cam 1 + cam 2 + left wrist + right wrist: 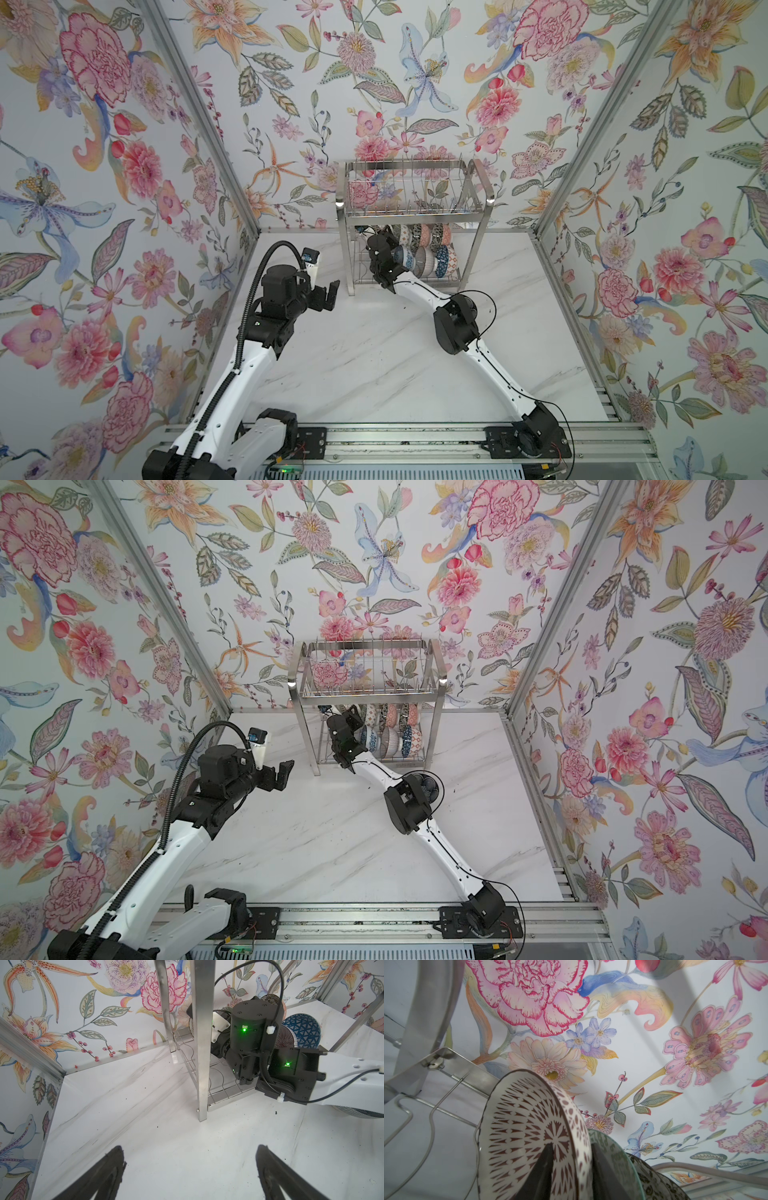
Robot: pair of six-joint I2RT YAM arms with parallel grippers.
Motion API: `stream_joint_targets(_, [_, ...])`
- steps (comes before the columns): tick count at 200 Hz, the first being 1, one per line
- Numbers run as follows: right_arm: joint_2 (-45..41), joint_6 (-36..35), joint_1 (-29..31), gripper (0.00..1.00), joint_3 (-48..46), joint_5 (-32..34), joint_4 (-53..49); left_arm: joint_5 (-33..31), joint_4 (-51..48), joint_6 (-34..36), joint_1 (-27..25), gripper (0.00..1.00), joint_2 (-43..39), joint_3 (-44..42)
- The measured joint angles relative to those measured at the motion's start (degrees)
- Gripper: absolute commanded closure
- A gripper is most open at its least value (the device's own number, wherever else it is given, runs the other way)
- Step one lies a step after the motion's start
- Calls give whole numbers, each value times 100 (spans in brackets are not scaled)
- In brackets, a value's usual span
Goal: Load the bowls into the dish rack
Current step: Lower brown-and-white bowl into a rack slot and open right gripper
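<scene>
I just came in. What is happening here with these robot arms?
The right gripper reaches into the lower tier of the shiny steel wire dish rack, its fingers on either side of the wall of a brown-and-white patterned ceramic bowl standing on edge beside the other patterned bowls. Whether it grips is unclear. The left gripper hangs open and empty over the white marble table.

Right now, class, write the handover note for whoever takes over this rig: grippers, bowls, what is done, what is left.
Left gripper: jaws open, empty, above the table left of the dish rack.
Right gripper: in the rack's lower tier, jaws astride the wall of the brown-and-white bowl; whether clamped is unclear.
Bowls: on edge in two rows on the lower tier, one still on the table; upper tier empty.
Done: all visible bowls but one are off the table.
Left, probably: release the brown-and-white bowl, withdraw the right arm, rack the bowl on the table.
</scene>
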Motion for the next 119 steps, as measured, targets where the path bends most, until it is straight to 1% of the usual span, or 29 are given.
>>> stream_joint_targets(16, [0, -26, 22, 58, -44, -26, 22, 2, 26, 0, 0, 1, 0, -11])
stream_joint_targets(67, [-9, -90, 52, 38, -271, -35, 85, 2, 31, 0, 11, 1, 0, -11])
stream_joint_targets(73, [-31, -90, 59, 35, -350, -39, 98, 2, 31, 0, 11, 1, 0, -11])
stream_joint_targets(79, [-63, -92, 68, 30, -450, -35, 98, 2, 31, 0, 11, 1, -2, -11])
stream_joint_targets(85, [-90, -87, 74, 27, -535, -46, 94, 2, 31, 0, 11, 1, -4, -13])
stream_joint_targets(89, [-107, -98, 79, 23, -590, -57, 87, 4, 31, 0, 13, 1, -7, -13])
stream_joint_targets(95, [-133, -101, 90, 19, -667, -63, 129, 4, 31, 0, 20, 1, -9, -13])
stream_joint_targets(98, [-155, -92, 90, 16, -704, -68, 164, 9, 31, -2, 22, 1, -11, -13])
stream_joint_targets(106, [-216, -114, 87, 10, -807, -87, 190, 11, 31, 0, 31, 1, -13, -13])
stream_joint_targets(119, [-334, -120, 74, 5, -935, -103, 223, 22, 31, -2, 37, 1, -13, -13])
